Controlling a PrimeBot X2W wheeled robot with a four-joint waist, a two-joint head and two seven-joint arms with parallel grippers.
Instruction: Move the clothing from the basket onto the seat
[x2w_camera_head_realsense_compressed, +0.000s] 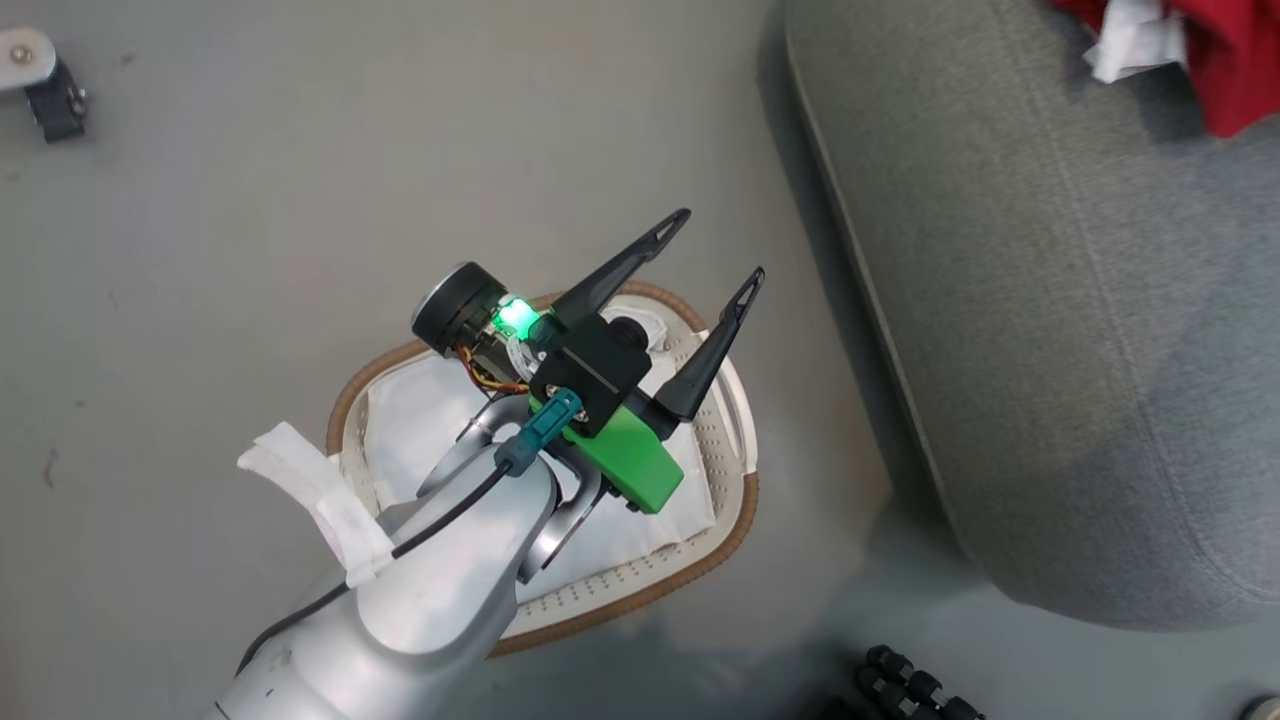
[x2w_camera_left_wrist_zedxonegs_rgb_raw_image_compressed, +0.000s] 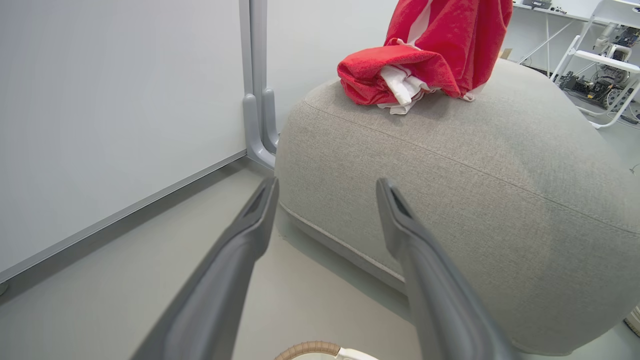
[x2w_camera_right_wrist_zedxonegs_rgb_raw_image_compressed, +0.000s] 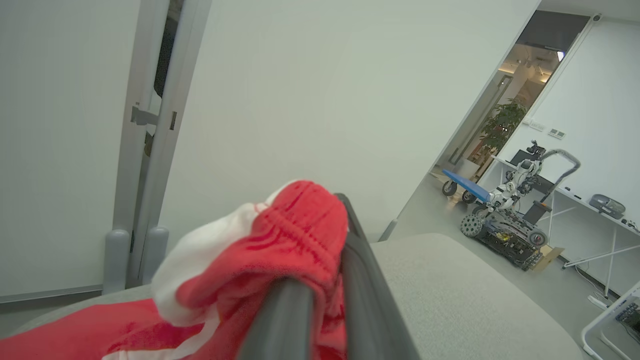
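Note:
My left gripper (x2w_camera_head_realsense_compressed: 718, 247) hangs open and empty above the basket (x2w_camera_head_realsense_compressed: 738, 520), fingers pointing toward the seat (x2w_camera_head_realsense_compressed: 1060, 300). Inside the basket lies a white liner sheet (x2w_camera_head_realsense_compressed: 420, 420); no red fabric shows in it. The left wrist view shows the left gripper (x2w_camera_left_wrist_zedxonegs_rgb_raw_image_compressed: 327, 185) open before the grey seat (x2w_camera_left_wrist_zedxonegs_rgb_raw_image_compressed: 475, 190), with the basket's brown rim (x2w_camera_left_wrist_zedxonegs_rgb_raw_image_compressed: 310, 348) at the bottom edge. Red clothing (x2w_camera_left_wrist_zedxonegs_rgb_raw_image_compressed: 430, 50) with white lining rests on the seat's top, one part rising out of view. Over the seat (x2w_camera_right_wrist_zedxonegs_rgb_raw_image_compressed: 450, 290), my right gripper (x2w_camera_right_wrist_zedxonegs_rgb_raw_image_compressed: 320, 220) is shut on red clothing (x2w_camera_right_wrist_zedxonegs_rgb_raw_image_compressed: 280, 250). The clothing (x2w_camera_head_realsense_compressed: 1225, 70) also lies at the seat's far corner.
A white wall panel with a grey post (x2w_camera_left_wrist_zedxonegs_rgb_raw_image_compressed: 257, 100) stands behind the seat. A tracked robot (x2w_camera_right_wrist_zedxonegs_rgb_raw_image_compressed: 505, 230) and white tables (x2w_camera_right_wrist_zedxonegs_rgb_raw_image_compressed: 595, 215) stand across the room. A black fitting (x2w_camera_head_realsense_compressed: 55, 100) and black ribbed parts (x2w_camera_head_realsense_compressed: 905, 685) sit on the grey floor.

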